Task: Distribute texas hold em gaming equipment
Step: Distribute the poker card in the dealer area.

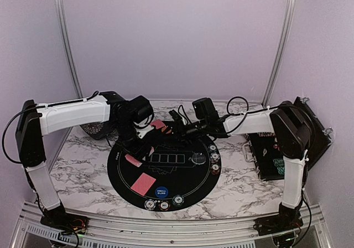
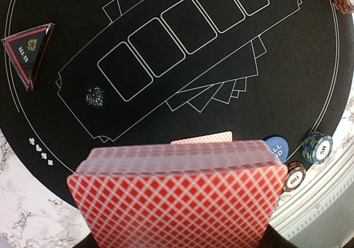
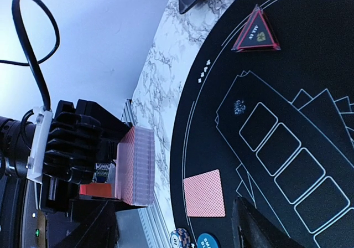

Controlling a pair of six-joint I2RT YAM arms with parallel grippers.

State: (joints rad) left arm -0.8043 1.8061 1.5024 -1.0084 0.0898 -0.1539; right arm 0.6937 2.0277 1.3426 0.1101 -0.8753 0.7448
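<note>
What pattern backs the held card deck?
Red-and-white diamond lattice on the card deck; left wrist view.

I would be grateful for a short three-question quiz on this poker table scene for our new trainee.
1. True or false: the left gripper is clamped on a deck of red-backed cards over the black mat.
2. Which words are printed on the triangular marker? A) ALL IN B) DEALER C) BIG BLIND
3. In the top view, how many striped chips sit in the row at the mat's near edge, just below the blue button?
Key: 1 true; 2 A; 3 three.
</note>
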